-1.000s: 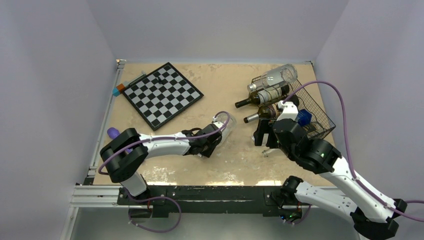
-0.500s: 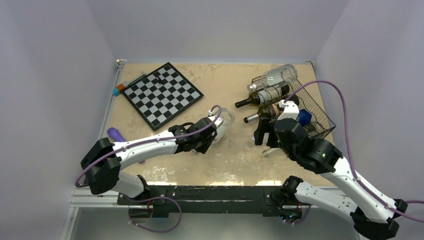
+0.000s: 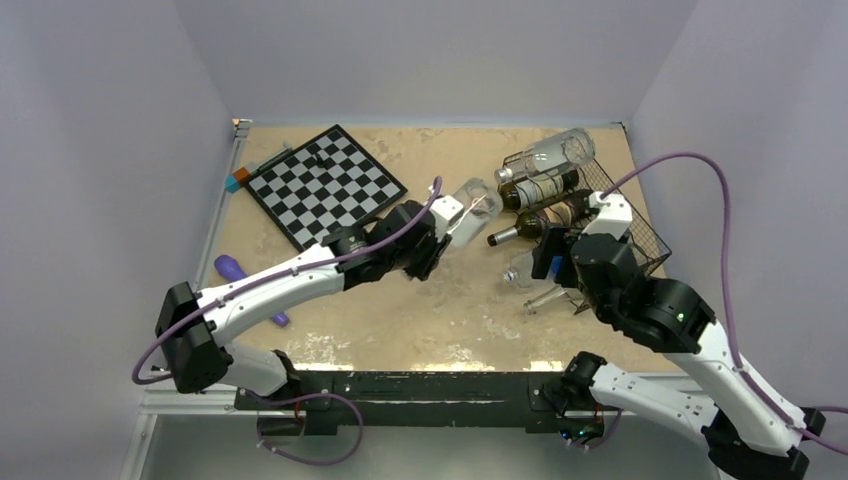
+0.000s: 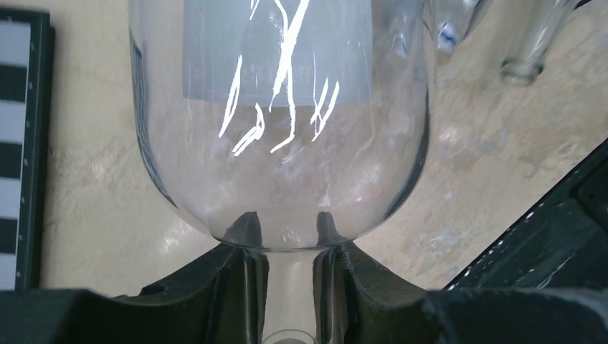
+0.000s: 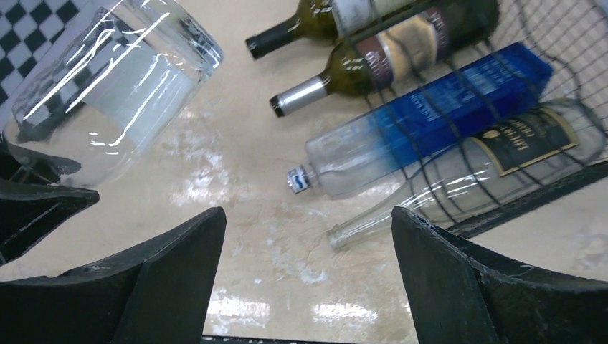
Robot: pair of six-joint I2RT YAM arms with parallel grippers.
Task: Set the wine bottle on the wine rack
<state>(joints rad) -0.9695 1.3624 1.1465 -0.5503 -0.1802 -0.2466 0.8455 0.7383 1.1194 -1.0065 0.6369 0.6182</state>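
Wine rack point(image 3: 625, 222) was set at the table's point(image 3: 430, 315) far right corner, close to the right edge. Chessboard point(image 3: 325, 185) was seen far left, well apart from it. A strip of bare tabletop was left between the wine bottle point(image 3: 478, 198) and the bottle necks sticking out of the rack; more bare top lay in front of the arms.

The wine bottle was clear glass, round-shouldered, with a pale label, carried off the table and tilted base-up toward the rack. Its neck was clamped in the left gripper point(image 4: 290, 301). The right gripper point(image 5: 305, 215) was held wide apart, nothing in it, just in front of the rack.

The rack was black wire with a mesh back. Dark glass bottles point(image 3: 535, 190) lay in it, plus a blue-labelled bottle point(image 5: 437, 115).

Versus a second ago: the left arm was stretched further out, and the bottle was moved up and right, nearer the rack. The right gripper was shifted slightly right.
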